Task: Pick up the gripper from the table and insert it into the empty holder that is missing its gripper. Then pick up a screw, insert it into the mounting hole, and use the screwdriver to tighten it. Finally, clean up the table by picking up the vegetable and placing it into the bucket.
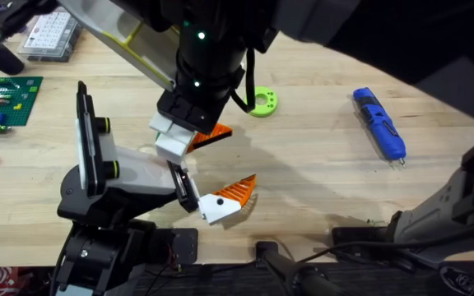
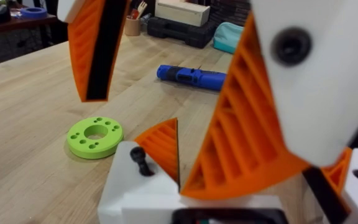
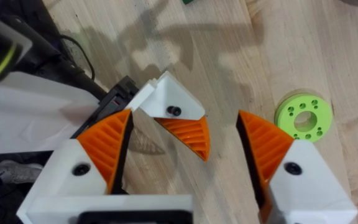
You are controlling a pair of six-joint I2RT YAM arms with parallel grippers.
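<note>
1. Overhead: the pale wooden counter [image 1: 319, 181] carries a blue pen-shaped electric screwdriver [image 1: 379, 123] with black bands. It lies flat at the far right, apart from both arms.
2. A lime-green plastic ring with small holes [image 1: 262, 101] lies flat near the middle of the counter. It is well apart from the screwdriver.
3. A green studded baseplate with small bricks [image 1: 6, 100] and a clear compartment box [image 1: 49, 34] sit at the far left.
4. Right arm: it reaches across the middle, large and dark. Its right hand [image 3: 185, 113] has white fingers with orange ribbed pads, spread wide and pinching nothing. It hangs over the end of the left arm.
5. Left hand [image 2: 260, 143]: its two fingers stand apart and grip nothing.
6. Gripper finger [image 2: 163, 146]: a small orange wedge on a white blocky base. The left wrist view shows it seated on one side of the left hand. A black screw [image 2: 140, 160] stands proud of the base.
7. Striped wedge [image 1: 235, 192]: an orange wedge with white stripes on a black-dotted white base. It sits at the left arm's tip and points towards the right of the counter.
8. Right wrist view: one orange wedge on a white base lies between the spread fingers. I cannot tell which of the two wedges it is. The green ring lies beyond the right finger.
</note>
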